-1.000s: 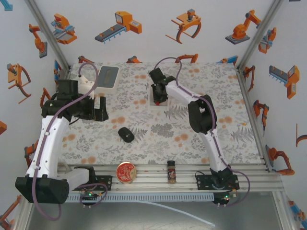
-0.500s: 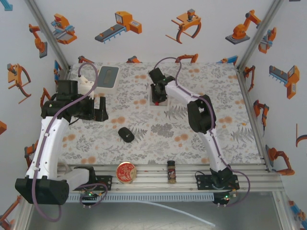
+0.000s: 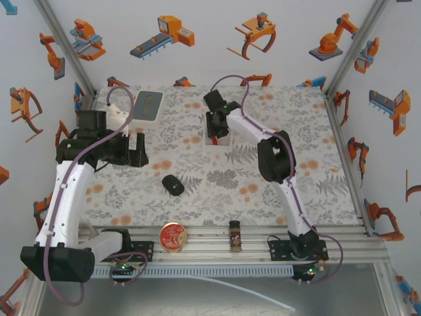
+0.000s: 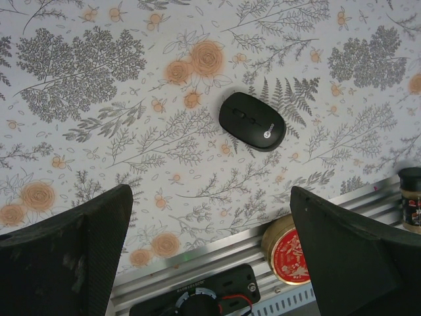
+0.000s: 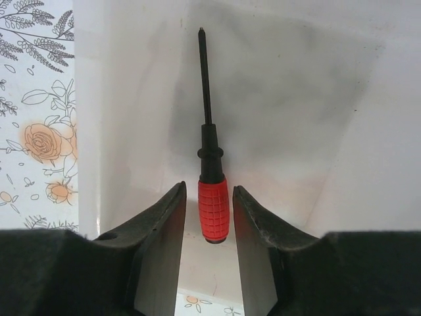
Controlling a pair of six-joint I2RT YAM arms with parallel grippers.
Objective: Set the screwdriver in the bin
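Note:
The screwdriver (image 5: 214,210), with its red handle and dark shaft, lies flat on the floor of the translucent white bin (image 5: 296,99), tip pointing away from the wrist. My right gripper (image 5: 208,189) is open, its fingers straddling the handle with a small gap on each side. From above, the right gripper (image 3: 217,126) hangs over the bin (image 3: 214,140) at the table's far middle and hides part of the screwdriver. My left gripper (image 3: 135,150) is open and holds nothing, raised over the left of the table; its wrist view shows the gripper (image 4: 210,194) above the floral cloth.
A black mouse (image 3: 173,185) lies mid-table, also below the left wrist (image 4: 252,121). A red-lidded tin (image 3: 173,236) and a brown spice bottle (image 3: 235,236) stand on the front rail. A grey-blue tray (image 3: 148,104) sits at the back left.
The right wrist has shifted slightly toward the far side above the bin. The left arm has not moved.

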